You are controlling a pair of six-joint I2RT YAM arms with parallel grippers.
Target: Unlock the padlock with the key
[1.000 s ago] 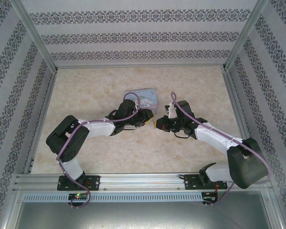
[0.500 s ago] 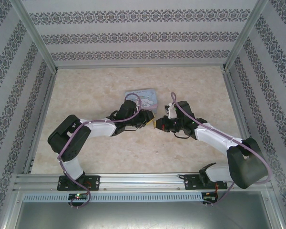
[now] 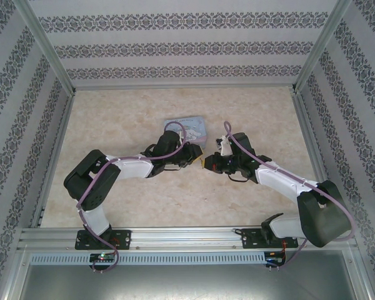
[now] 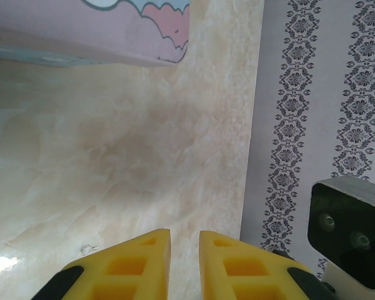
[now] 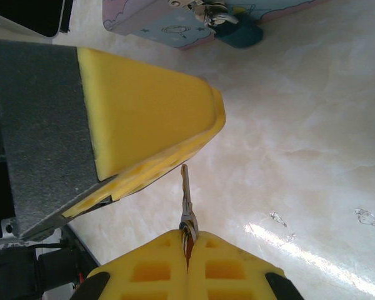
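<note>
Both arms stretched low toward the frame's centre in the top view, their tips nearly meeting. The right gripper point(image 5: 187, 236) was clenched on the key point(image 5: 185, 197) (blade pointing up-frame). The left gripper point(image 4: 184, 236) was barely parted, grasping nothing. The padlock point(image 5: 240, 32) hung at the tin box point(image 5: 151, 17), at the top of the right wrist view.

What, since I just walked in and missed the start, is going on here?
The right gripper pinches a small key, blade pointing toward the tin box. The left gripper sits close beside it, fingers narrowly apart, holding nothing. The blue padlock rests at the tin box's edge, the key not yet in it.
</note>
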